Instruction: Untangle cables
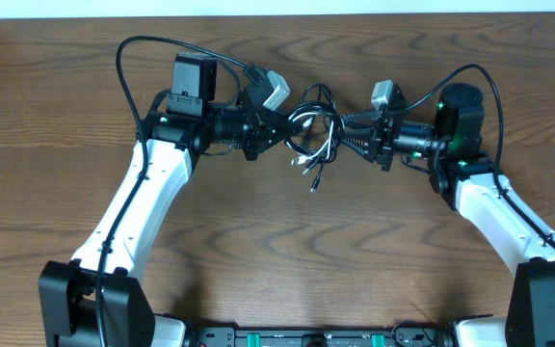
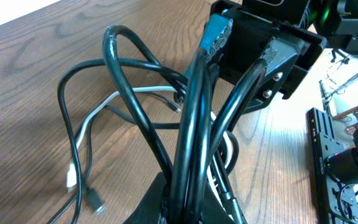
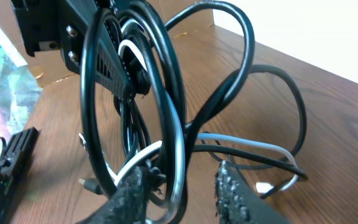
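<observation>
Wood-grain tabletop (image 1: 277,270): the tangle of thin black and white cables (image 1: 316,145) stretches straight ahead of both hands. The left gripper (image 1: 281,131) pinches it. The right gripper (image 3: 180,193) straddles one black loop, its jaws apart.

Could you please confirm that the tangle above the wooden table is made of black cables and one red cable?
Not quite: the odd cable is white, not red. The left wrist view shows the white cable threaded among the black cables above the wooden table.
</observation>
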`<state>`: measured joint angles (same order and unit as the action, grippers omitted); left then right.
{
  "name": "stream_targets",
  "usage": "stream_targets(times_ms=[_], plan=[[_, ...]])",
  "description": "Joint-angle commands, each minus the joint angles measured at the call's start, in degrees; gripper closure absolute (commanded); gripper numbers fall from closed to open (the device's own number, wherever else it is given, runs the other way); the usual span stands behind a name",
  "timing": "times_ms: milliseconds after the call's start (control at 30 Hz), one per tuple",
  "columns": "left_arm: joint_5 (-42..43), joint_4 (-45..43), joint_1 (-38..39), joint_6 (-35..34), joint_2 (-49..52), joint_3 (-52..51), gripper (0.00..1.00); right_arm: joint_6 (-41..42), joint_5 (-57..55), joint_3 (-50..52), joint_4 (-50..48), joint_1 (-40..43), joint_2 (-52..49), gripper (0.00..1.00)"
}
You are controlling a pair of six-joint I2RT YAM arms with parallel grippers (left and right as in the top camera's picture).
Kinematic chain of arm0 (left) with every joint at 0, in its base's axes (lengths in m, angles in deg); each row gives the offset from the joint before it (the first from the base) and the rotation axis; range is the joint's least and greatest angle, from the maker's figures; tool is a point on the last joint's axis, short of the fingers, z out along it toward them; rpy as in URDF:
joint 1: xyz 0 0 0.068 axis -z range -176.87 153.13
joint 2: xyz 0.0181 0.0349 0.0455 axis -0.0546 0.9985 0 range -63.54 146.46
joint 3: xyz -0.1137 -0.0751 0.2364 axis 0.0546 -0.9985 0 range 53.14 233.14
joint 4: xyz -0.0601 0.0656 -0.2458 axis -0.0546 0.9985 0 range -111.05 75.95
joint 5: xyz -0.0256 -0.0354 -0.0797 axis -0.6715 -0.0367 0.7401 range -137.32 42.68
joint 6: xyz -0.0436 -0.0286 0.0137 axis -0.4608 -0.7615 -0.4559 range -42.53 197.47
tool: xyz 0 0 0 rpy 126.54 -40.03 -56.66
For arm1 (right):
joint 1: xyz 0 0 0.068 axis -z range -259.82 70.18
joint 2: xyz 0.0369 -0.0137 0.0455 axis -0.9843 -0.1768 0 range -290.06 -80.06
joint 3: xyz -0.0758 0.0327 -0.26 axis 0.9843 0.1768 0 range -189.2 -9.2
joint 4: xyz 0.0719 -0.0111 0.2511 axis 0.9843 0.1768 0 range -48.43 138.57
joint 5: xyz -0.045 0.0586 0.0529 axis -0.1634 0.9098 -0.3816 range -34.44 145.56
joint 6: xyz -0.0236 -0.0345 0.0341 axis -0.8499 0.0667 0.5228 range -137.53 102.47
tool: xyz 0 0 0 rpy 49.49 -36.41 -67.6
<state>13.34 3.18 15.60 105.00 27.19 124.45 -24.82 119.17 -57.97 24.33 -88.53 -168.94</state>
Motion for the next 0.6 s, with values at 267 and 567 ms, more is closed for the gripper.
stream_targets(times_ms=[267,567], plan=[[-5.27,4.11,-0.37,1.16,-0.68,0.37,0.93,2.99,-14.82,-0.24,0.35,-0.59,-0.28,0.99],[-5.27,3.8,-0.35,1.16,-0.68,0.37,0.93,3.02,-14.23,-0.24,6.38,-0.72,-0.28,0.43]])
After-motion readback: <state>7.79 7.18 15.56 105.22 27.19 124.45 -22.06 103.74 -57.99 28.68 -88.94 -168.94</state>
